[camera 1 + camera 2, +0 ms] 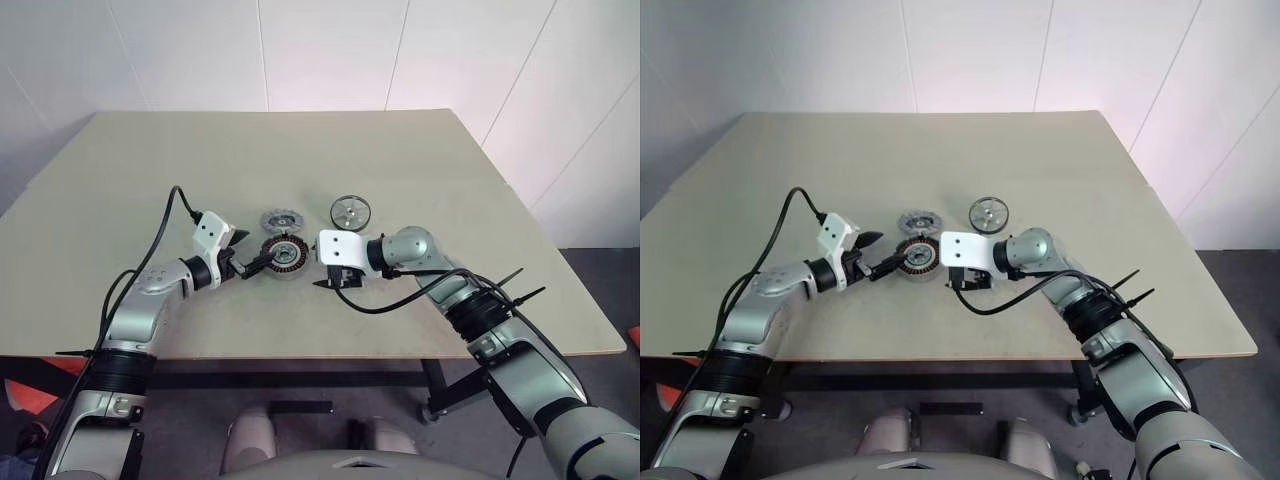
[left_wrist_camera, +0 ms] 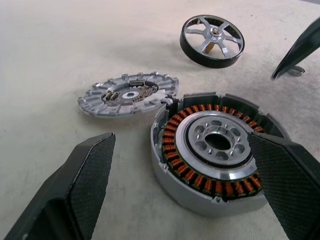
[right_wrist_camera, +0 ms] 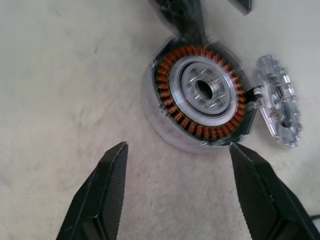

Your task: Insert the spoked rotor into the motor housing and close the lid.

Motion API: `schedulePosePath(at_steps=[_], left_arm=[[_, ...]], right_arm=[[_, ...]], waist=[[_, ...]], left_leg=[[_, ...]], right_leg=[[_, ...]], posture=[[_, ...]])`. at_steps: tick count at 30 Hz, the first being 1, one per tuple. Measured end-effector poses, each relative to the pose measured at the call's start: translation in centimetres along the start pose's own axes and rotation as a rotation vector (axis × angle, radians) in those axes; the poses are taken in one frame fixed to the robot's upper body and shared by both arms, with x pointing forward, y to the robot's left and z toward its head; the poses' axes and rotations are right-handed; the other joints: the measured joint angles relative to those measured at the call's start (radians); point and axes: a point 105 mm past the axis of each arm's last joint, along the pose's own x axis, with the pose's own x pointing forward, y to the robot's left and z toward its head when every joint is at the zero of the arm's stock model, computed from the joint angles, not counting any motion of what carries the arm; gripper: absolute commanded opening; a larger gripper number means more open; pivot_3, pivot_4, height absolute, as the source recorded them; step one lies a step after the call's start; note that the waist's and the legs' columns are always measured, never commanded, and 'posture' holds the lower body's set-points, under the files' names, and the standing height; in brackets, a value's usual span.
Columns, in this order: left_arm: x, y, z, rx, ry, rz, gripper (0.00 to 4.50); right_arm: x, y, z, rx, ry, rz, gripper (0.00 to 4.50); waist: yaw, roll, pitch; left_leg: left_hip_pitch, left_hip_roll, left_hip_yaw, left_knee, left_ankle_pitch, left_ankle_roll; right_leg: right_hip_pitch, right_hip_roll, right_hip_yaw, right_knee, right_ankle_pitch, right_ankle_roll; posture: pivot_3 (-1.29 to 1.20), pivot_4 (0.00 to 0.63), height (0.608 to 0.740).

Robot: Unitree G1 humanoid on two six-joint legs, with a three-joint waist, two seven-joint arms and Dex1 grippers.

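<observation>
The motor housing (image 1: 283,256) stands on the table (image 1: 450,170), its copper windings facing up, with nothing inside it. The lid (image 1: 282,221) lies flat just behind it, touching its rim. The spoked rotor (image 1: 350,211) lies apart, farther back and to the right. My left gripper (image 1: 250,262) is open, one finger (image 2: 85,185) reaching over the near left edge of the housing (image 2: 215,150), the other stopping short to its left. My right gripper (image 1: 332,283) is open and empty, just right of the housing (image 3: 200,95) and pointing at it.
The table's front edge runs close below both arms. A black cable loops from each wrist. A small metal piece (image 2: 296,70) lies by the right gripper's finger (image 2: 300,47). Bare tabletop stretches behind and to both sides of the parts.
</observation>
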Motion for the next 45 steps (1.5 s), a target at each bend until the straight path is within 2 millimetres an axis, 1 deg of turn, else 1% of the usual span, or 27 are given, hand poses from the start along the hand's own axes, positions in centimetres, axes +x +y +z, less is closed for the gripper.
schedulePosePath(at_steps=[2, 5, 7, 10, 19, 24, 27, 30, 33, 37, 39, 41, 44, 45], left_arm=[[-0.7, 0.5, -0.3, 0.008, 0.013, 0.014, 4.5], [-1.7, 1.2, -0.9, -0.001, 0.024, 0.05, 4.5], [-1.8, 1.2, -1.1, -0.007, 0.026, 0.054, 4.5], [-1.7, 0.9, -1.3, -0.017, 0.021, 0.057, 4.5], [-1.5, 0.6, -1.5, -0.033, 0.013, 0.066, 4.5], [-1.7, 0.6, -1.8, -0.039, 0.019, 0.069, 4.5], [-1.7, 0.6, -1.9, -0.041, 0.021, 0.071, 4.5], [-1.8, 0.6, -2.0, -0.043, 0.023, 0.074, 4.5], [-1.9, 0.6, -2.0, -0.041, 0.021, 0.08, 4.5], [-1.9, 0.6, -1.8, -0.037, 0.017, 0.083, 4.5], [-1.9, 0.6, -1.8, -0.036, 0.017, 0.083, 4.5], [-1.9, 0.6, -1.8, -0.036, 0.017, 0.085, 4.5], [-1.8, 0.7, -1.7, -0.035, 0.014, 0.086, 4.5], [-1.8, 0.8, -1.5, -0.032, 0.009, 0.095, 4.5]], right_arm=[[0.2, -0.2, -0.3, -0.062, 0.028, 0.029, 3.61], [0.2, -1.3, -0.1, -0.17, 0.053, 0.056, 3.61], [0.3, -2.1, 0.2, -0.234, 0.065, 0.067, 3.61], [0.7, -2.4, 0.1, -0.314, 0.097, 0.101, 3.61], [2.2, -3.0, 1.2, -0.431, 0.103, 0.154, 3.61], [3.1, -3.2, 2.4, -0.466, 0.081, 0.152, 3.61], [3.3, -3.4, 2.8, -0.48, 0.077, 0.151, 3.61], [3.4, -3.4, 2.8, -0.497, 0.088, 0.166, 3.02], [3.5, -3.1, 2.4, -0.496, 0.1, 0.181, 2.05], [3.5, -3.4, 2.7, -0.511, 0.099, 0.172, 2.05], [3.5, -3.5, 2.8, -0.518, 0.1, 0.171, 1.72], [3.5, -3.5, 2.8, -0.517, 0.101, 0.172, 1.2], [3.5, -3.5, 2.8, -0.525, 0.096, 0.178, 0.09], [3.5, -3.4, 2.9, -0.528, 0.096, 0.184, 0.04]], waist=[[-0.002, 0.0, 0.0], [-0.013, 0.0, 0.0], [-0.016, 0.0, 0.0], [-0.017, 0.0, 0.0], [-0.027, 0.0, 0.0], [-0.028, 0.0, 0.0], [-0.027, 0.0, 0.0], [-0.027, 0.0, 0.0], [-0.027, 0.0, 0.0], [-0.033, 0.0, 0.0], [-0.033, 0.0, 0.0], [-0.034, 0.0, 0.0], [-0.037, 0.0, 0.0], [-0.039, 0.0, 0.0]], left_leg=[[0.0, 0.0, 0.0, 0.0, 0.0, 0.0], [-0.001, 0.001, 0.0, 0.0, 0.0, 0.0], [-0.001, 0.0, 0.0, 0.0, 0.0, 0.0], [-0.002, 0.0, 0.0, 0.001, 0.0, 0.0], [-0.001, 0.001, 0.0, 0.001, 0.0, 0.0], [-0.002, 0.001, 0.0, 0.001, 0.0, 0.0], [-0.003, 0.001, 0.0, 0.001, 0.0, 0.0], [-0.003, 0.001, 0.0, 0.001, 0.0, 0.0], [-0.003, 0.001, 0.0, 0.002, 0.0, 0.0], [-0.003, 0.002, 0.0, 0.002, 0.0, -0.001], [-0.003, 0.002, 0.0, 0.002, 0.001, -0.001], [-0.003, 0.002, 0.0, 0.002, 0.001, -0.001], [-0.003, 0.002, 0.0, 0.002, 0.001, -0.001], [-0.003, 0.003, 0.0, 0.002, 0.001, -0.001]], right_leg=[[-0.001, 0.0, 0.0, 0.0, 0.0, 0.0], [-0.002, 0.0, 0.0, 0.001, 0.0, 0.0], [-0.002, 0.0, 0.0, 0.001, 0.0, 0.0], [-0.001, 0.0, 0.0, 0.001, 0.0, 0.0], [-0.003, 0.0, 0.0, 0.004, 0.0, -0.001], [-0.004, 0.0, 0.0, 0.005, -0.001, -0.002], [-0.004, 0.0, 0.0, 0.005, -0.001, -0.002], [-0.005, 0.0, 0.0, 0.005, -0.001, -0.002], [-0.006, 0.0, 0.0, 0.007, -0.001, -0.002], [-0.007, 0.001, 0.001, 0.008, -0.001, -0.002], [-0.007, 0.002, 0.001, 0.008, -0.001, -0.002], [-0.007, 0.002, 0.001, 0.008, -0.001, -0.003], [-0.007, 0.002, 0.001, 0.008, -0.001, -0.003], [-0.007, 0.003, 0.001, 0.008, -0.001, -0.003]], posture=[[0.0, 0.0, 0.74], [0.0, 0.0, 0.74], [0.0, 0.0, 0.74], [0.0, 0.0, 0.74], [0.0, 0.0, 0.74], [0.0, 0.0, 0.74], [0.0, 0.0, 0.74], [0.0, 0.0, 0.74], [0.0, 0.0, 0.74], [0.0, 0.0, 0.74], [0.0, 0.0, 0.74], [0.0, 0.0, 0.74], [0.0, 0.0, 0.74], [0.0, 0.0, 0.74]])
